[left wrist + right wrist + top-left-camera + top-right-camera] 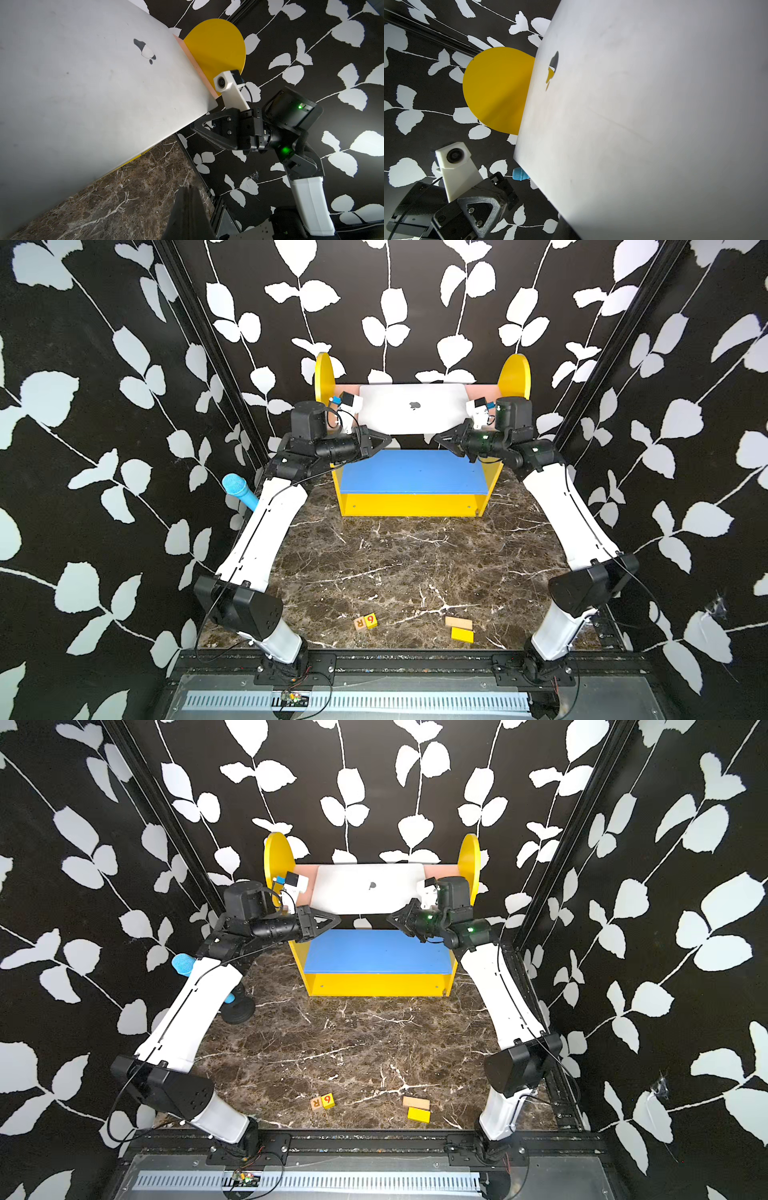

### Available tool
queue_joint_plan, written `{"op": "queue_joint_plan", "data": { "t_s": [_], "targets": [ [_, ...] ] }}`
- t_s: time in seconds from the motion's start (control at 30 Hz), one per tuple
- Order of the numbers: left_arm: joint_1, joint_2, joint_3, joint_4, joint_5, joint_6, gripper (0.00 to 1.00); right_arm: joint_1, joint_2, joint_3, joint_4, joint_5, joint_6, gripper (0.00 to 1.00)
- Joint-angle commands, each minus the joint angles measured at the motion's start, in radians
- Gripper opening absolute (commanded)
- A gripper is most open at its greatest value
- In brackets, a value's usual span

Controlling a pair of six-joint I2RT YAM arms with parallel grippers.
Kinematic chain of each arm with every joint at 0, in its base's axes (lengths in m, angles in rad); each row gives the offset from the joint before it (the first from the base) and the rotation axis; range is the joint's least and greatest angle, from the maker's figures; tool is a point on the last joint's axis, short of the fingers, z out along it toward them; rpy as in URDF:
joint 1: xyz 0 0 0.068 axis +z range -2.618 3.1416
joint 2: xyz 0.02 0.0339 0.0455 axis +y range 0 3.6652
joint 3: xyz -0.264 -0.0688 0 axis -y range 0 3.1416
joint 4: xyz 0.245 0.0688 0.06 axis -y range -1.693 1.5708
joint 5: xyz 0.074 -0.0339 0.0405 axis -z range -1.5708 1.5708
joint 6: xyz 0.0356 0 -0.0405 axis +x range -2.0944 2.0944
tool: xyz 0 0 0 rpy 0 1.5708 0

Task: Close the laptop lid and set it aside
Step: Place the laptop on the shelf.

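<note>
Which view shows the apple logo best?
The left wrist view: the apple logo is large but slanted. The right wrist view shows it slanted and narrow; both top views show it small.

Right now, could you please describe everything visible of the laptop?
The laptop is a thin, silver-white slab with rounded corners, its lid shut and the dark apple logo facing up. Its rear rests on the pink shelf between round yellow side panels; its front juts past. The shut left gripper and right gripper sit by its front corners; contact unclear.
</note>
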Motion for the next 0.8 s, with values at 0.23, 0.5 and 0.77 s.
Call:
{"op": "queue_joint_plan", "data": {
  "t_s": [0.23,0.5,0.77],
  "targets": [
    [0.007,0.05,0.041,-0.019,0.028,0.034,0.02,-0.005,0.025,0.063,0.035,0.01,-0.018,0.06],
    [0.007,0.091,0.092,-0.056,0.011,0.054,0.02,-0.005,0.038,0.083,0.029,0.009,-0.018,0.06],
    [0.019,0.155,0.186,-0.1,-0.002,0.06,0.01,-0.005,0.04,0.086,0.026,0.011,-0.022,0.06]
  ]
}}
